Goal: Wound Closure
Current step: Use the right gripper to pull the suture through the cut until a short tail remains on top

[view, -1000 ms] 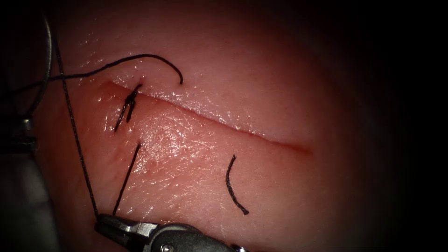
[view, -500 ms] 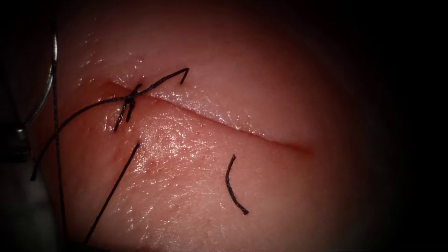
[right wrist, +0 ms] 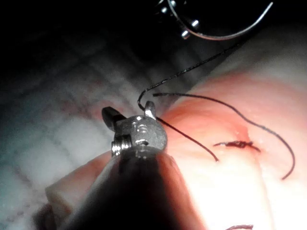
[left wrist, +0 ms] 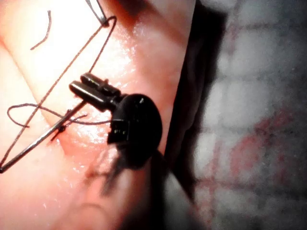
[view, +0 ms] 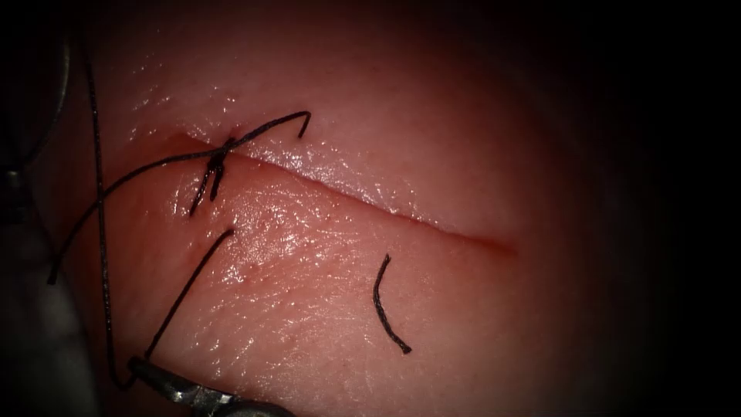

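Endoscope view: the right tool [view: 143, 367] has its jaws open, the thread [view: 100, 193] loose at the tip. From its tip one strand climbs straight up along the dim edge of the tissue [view: 309, 324]. A second strand slants up and away over the tissue, ending short of the knot [view: 218, 154] at the left end of the cut [view: 370, 205]. A tail curls away just beyond the knot. A loose cut end of thread [view: 384, 305] lies well off to the tool's other side, below the cut. In the right wrist view, the left tool [right wrist: 180, 21] sits beyond the right tool's jaws, closed on the needle [right wrist: 225, 34] near one end; the needle is clear of the tissue.
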{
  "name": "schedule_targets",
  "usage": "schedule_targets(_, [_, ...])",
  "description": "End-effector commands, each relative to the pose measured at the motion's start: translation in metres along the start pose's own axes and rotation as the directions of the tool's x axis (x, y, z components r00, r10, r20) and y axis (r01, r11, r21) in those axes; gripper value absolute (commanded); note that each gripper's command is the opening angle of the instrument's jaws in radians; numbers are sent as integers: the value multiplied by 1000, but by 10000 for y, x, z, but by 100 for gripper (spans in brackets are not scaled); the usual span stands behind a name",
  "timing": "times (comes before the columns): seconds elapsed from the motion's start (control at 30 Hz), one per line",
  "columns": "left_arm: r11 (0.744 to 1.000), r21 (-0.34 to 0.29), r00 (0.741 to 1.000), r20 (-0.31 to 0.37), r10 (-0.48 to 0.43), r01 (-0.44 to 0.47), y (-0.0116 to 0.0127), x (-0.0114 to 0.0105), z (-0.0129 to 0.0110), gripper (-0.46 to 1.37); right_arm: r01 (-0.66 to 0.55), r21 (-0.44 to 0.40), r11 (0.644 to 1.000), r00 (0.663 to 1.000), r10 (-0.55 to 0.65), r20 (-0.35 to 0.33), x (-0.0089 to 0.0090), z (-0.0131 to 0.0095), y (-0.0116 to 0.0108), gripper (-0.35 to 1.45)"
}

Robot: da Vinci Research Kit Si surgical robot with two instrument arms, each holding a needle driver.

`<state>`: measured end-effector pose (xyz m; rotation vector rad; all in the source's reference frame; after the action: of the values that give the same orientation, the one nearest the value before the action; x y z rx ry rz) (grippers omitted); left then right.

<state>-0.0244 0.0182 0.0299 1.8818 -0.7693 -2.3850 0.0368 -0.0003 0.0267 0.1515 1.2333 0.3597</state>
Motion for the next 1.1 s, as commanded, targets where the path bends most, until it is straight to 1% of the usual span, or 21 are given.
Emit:
schedule_targets(0.03, [1000,-9,1000,5,5,-5,-2,-1,-2,-35,16,1,1000,1000,-16,-6,0,-4,3,101])
schedule_targets(0.17, [1000,-3,1000,16,6,-6,-11,-6,-11,-35,61,-12,998,998,-61,-14,2,-18,15,104])
schedule_targets(0.3, [1000,3,1000,22,15,-15,-17,-8,-16,-35,91,-21,996,995,-92,-26,0,-31,26,107])
schedule_targets(0.43, [1000,4,1000,27,14,-14,-19,-11,-19,-35,118,-36,992,993,-118,-21,-7,-42,39,105])
schedule_targets(0.5, [1000,4,999,29,14,-14,-20,-11,-20,-35,129,-43,991,991,-130,-22,-11,-44,45,105])
schedule_targets(0.57, [1000,5,999,30,15,-15,-19,-12,-19,-35,134,-52,990,991,-135,-15,-17,-44,58,104])
schedule_targets(0.73, [1000,6,999,31,16,-16,-18,-11,-18,-35,156,-76,985,988,-157,2,-31,-33,88,104])
schedule_targets(0.83, [1000,6,999,31,16,-16,-18,-11,-18,-35,173,-87,981,985,-173,7,-42,-21,104,103])
schedule_targets(0.87, [1000,6,999,31,16,-16,-18,-11,-18,-35,177,-91,980,984,-176,11,-47,-14,109,106])
schedule_targets(0.97, [1000,6,999,31,16,-16,-17,-11,-18,-35,187,-89,978,982,-186,24,-58,0,115,114])
schedule_targets(1.03, [1000,6,999,32,16,-17,-17,-11,-18,-35,201,-80,976,979,-199,34,-70,16,118,112])
schedule_targets(1.07, [1000,6,999,31,16,-17,-17,-11,-18,-35,203,-80,976,979,-201,34,-71,18,118,112])
schedule_targets(1.1, [1000,6,999,32,16,-17,-17,-11,-18,-35,209,-76,975,978,-207,36,-76,24,119,109])
